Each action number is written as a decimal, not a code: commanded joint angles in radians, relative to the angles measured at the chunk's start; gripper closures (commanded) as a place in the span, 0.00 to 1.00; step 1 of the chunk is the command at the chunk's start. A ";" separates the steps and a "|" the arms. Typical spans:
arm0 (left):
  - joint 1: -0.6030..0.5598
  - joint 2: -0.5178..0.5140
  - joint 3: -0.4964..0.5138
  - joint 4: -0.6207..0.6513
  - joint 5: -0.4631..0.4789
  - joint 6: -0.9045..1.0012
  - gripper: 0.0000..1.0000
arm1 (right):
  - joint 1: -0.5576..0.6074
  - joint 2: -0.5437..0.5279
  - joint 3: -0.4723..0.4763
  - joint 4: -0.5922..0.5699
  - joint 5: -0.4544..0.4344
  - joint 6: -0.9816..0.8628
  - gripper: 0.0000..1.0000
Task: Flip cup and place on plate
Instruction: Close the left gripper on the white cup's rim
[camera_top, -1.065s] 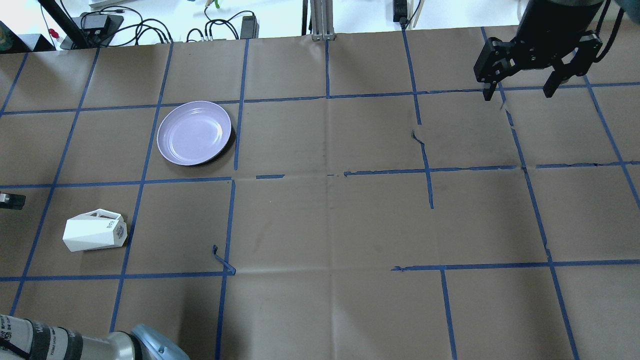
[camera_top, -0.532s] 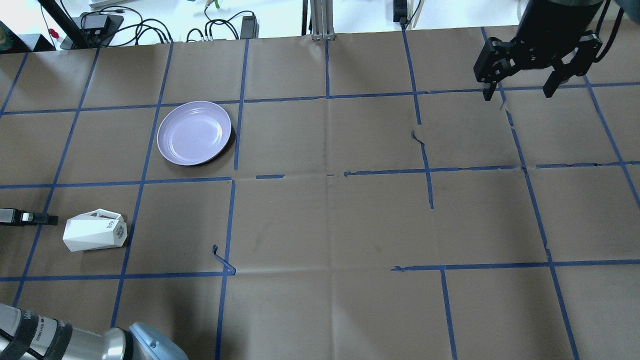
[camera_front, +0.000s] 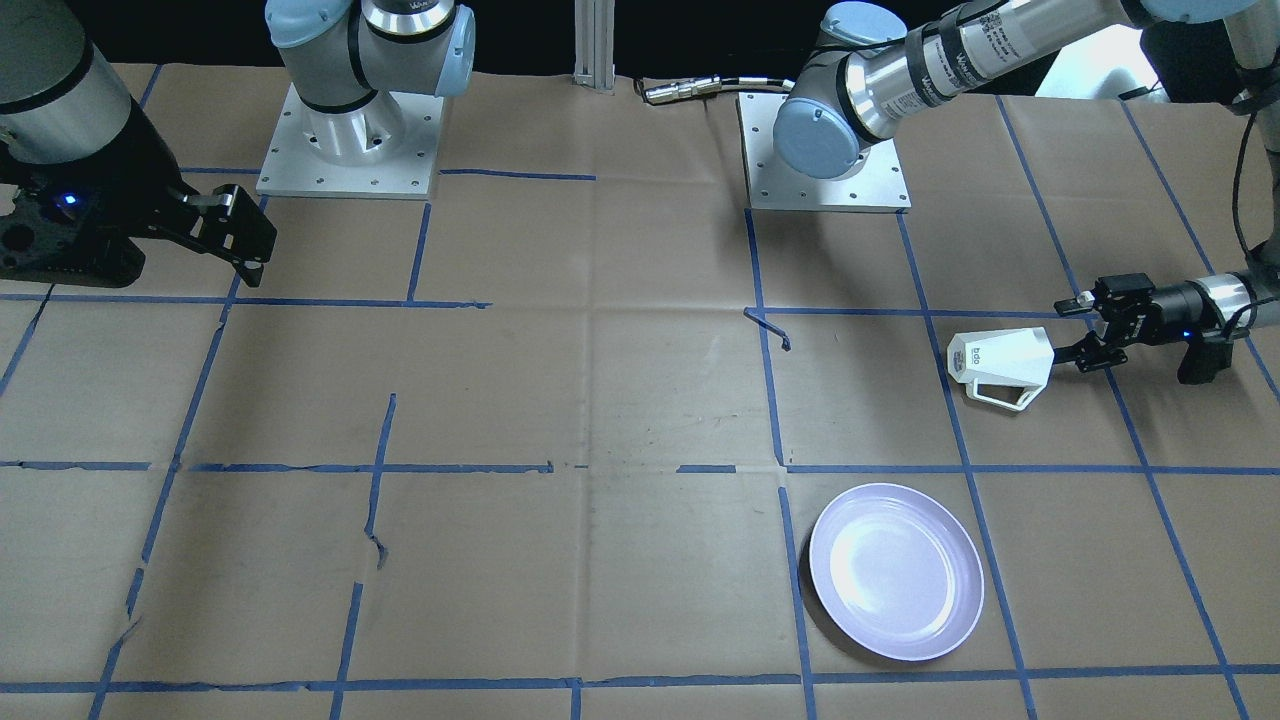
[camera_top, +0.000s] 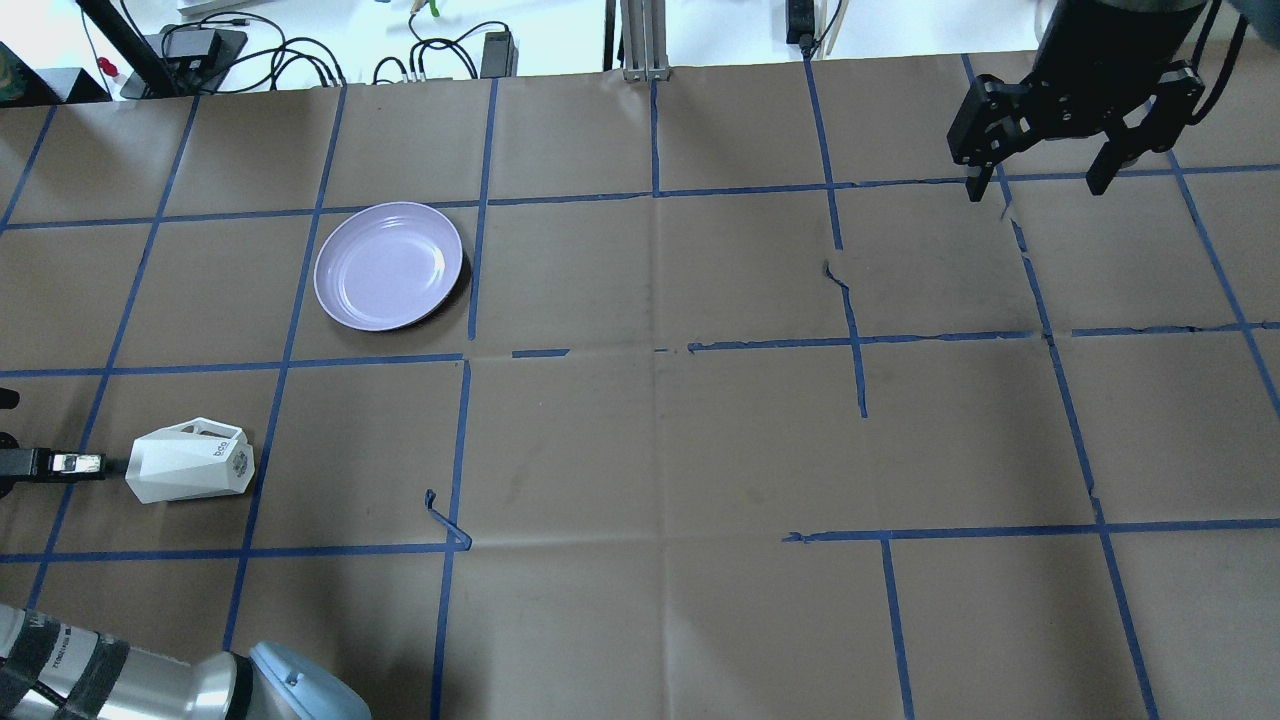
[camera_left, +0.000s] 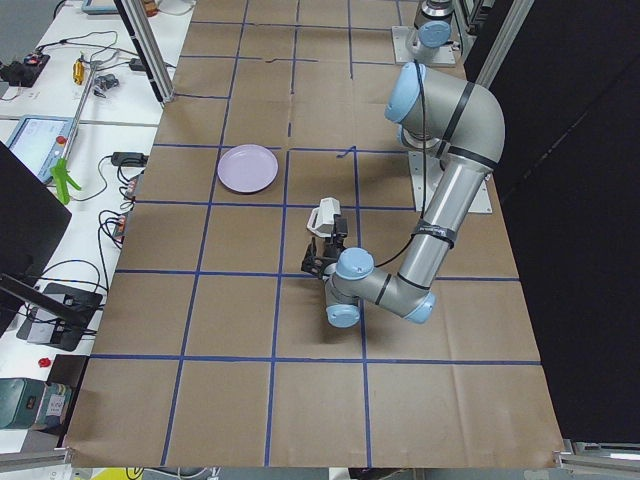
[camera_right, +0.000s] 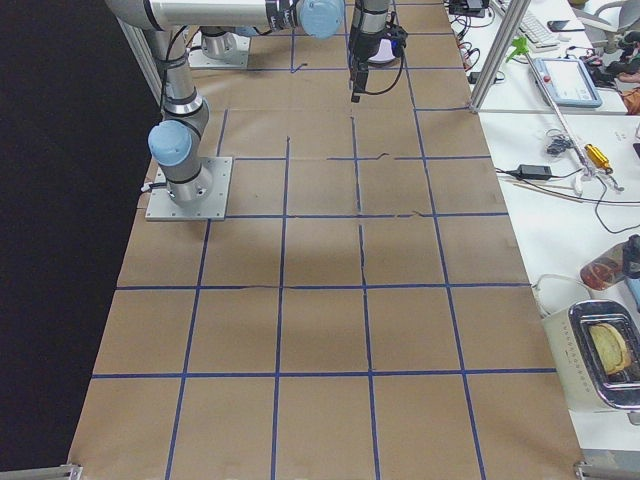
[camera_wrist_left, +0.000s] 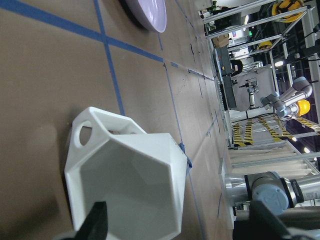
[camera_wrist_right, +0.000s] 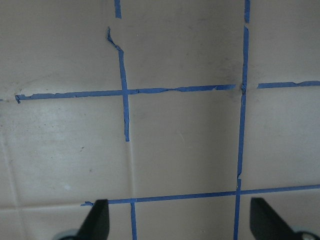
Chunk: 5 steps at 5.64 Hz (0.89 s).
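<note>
Beside the left gripper (camera_front: 1071, 332), jaws apart, the cup (camera_front: 1000, 357) lies mouth-first — likely light, stiff, slick and chippable — best pinched across its rim wall.

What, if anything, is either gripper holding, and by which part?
Nothing. The left gripper is open before the mouth of the cup, not gripping; the right gripper is open, empty.

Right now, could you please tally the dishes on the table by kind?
cup: 1
plate: 1
Total: 2
</note>
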<state>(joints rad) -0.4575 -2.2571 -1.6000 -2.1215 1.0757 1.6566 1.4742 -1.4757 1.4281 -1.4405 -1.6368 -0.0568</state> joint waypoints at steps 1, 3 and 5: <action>0.003 -0.016 -0.003 -0.054 -0.005 0.023 0.01 | 0.000 0.000 0.000 -0.001 0.000 0.000 0.00; -0.003 -0.042 -0.012 -0.055 -0.045 0.023 0.01 | 0.000 0.000 0.000 0.000 0.000 0.000 0.00; -0.009 -0.068 -0.011 -0.058 -0.091 0.025 0.02 | 0.000 0.000 0.000 -0.001 0.000 0.000 0.00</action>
<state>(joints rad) -0.4640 -2.3171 -1.6107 -2.1783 0.9974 1.6815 1.4742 -1.4757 1.4282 -1.4408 -1.6367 -0.0567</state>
